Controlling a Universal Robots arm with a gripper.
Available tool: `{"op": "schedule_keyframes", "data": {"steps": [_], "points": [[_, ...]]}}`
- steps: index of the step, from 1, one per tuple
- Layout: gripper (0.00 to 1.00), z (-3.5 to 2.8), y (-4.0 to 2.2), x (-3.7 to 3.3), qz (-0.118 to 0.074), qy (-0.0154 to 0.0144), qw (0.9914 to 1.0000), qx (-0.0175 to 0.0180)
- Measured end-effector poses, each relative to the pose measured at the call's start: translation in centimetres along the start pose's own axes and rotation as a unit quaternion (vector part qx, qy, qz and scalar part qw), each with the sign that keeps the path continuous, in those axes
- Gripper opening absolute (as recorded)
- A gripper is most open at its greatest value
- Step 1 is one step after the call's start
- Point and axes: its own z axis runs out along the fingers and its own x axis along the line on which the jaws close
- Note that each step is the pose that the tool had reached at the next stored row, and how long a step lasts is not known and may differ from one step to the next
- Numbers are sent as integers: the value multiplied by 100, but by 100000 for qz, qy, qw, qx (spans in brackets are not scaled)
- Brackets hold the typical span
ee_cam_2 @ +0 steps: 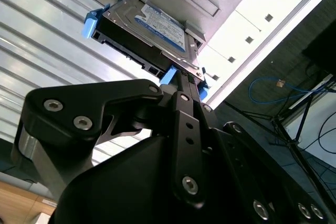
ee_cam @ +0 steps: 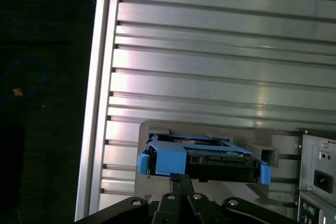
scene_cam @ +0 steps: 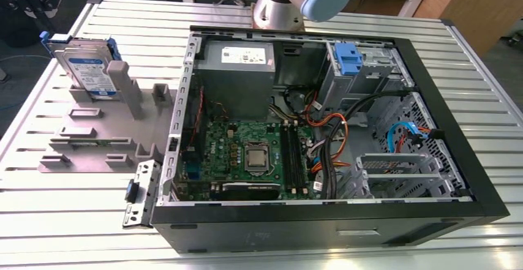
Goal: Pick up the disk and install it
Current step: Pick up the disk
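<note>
Plainly, the black claw (ee_cam: 177, 179) looks clenched, its tips drawn together on nothing, aimed at the disk (ee_cam: 202, 158), a flat silver-grey hard drive with a white-and-blue label and blue plastic rails. In the exterior view the disk (scene_cam: 86, 68) stands on edge, untouched, in a grey moulded stand (scene_cam: 98, 141) on the ribbed aluminium table (scene_cam: 49, 221), at the exterior view's left of the open black computer case (scene_cam: 327, 221). I judge it stiff, dense and shock-sensitive, with smooth, slippery metal faces. The free upper edge, pinched across the flat faces, looks the safest hold, since the rails may flex.
</note>
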Motion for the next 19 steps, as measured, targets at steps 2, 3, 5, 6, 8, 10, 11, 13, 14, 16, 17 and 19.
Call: {"op": "schedule_keyframes", "data": {"steps": [2, 3, 5, 6, 8, 10, 11, 13, 14, 16, 17, 19], "points": [[11, 0, 0, 0, -170, 7, 100000, -7], [11, 0, 0, 0, -265, 12, 100000, -6], [11, 0, 0, 0, -443, 20, 99999, -10], [11, 0, 0, 0, -536, 26, 99999, -12], [11, 0, 0, 0, -715, 34, 99997, -16], [11, 0, 0, 0, -905, 39, 99996, -22], [11, 0, 0, 0, -998, 44, 99995, -22], [11, 0, 0, 0, -1177, 52, 99993, -29], [11, 0, 0, 0, -1263, 56, 99992, -30], [11, 0, 0, 0, -1439, 64, 99990, -34], [11, 0, 0, 0, -1519, 67, 99988, -34], [11, 0, 0, 0, -1620, 74, 99987, -38]]}}
